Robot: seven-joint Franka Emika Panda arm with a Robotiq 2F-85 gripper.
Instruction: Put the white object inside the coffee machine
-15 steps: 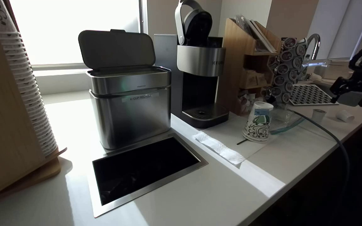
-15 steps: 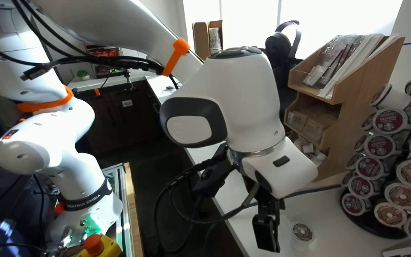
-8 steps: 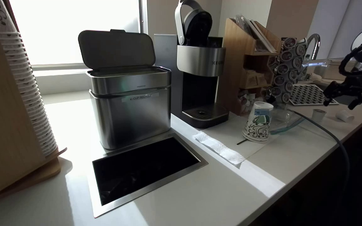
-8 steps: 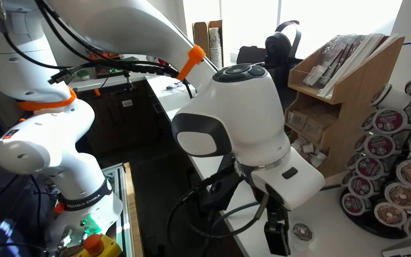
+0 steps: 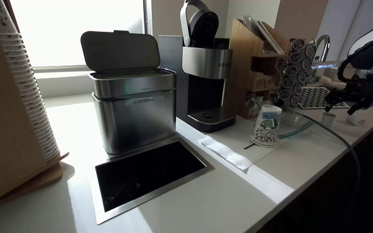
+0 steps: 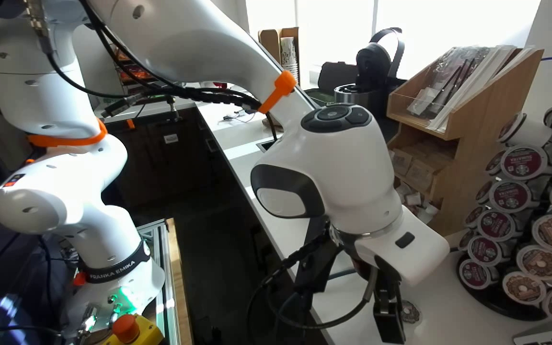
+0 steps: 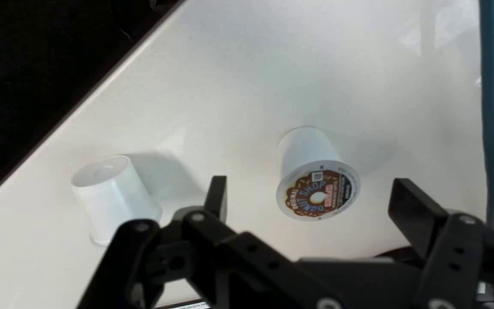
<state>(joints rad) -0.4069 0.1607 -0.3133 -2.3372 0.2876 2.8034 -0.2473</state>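
White pod (image 7: 317, 178) upright, hand (image 5: 340, 109) pointing down nearby, fingers (image 7: 416, 216) apart

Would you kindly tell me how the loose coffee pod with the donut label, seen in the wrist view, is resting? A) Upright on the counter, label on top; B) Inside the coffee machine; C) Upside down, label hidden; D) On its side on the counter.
A: in the wrist view the pod shows its donut print on top, and in an exterior view it stands upright on the counter.
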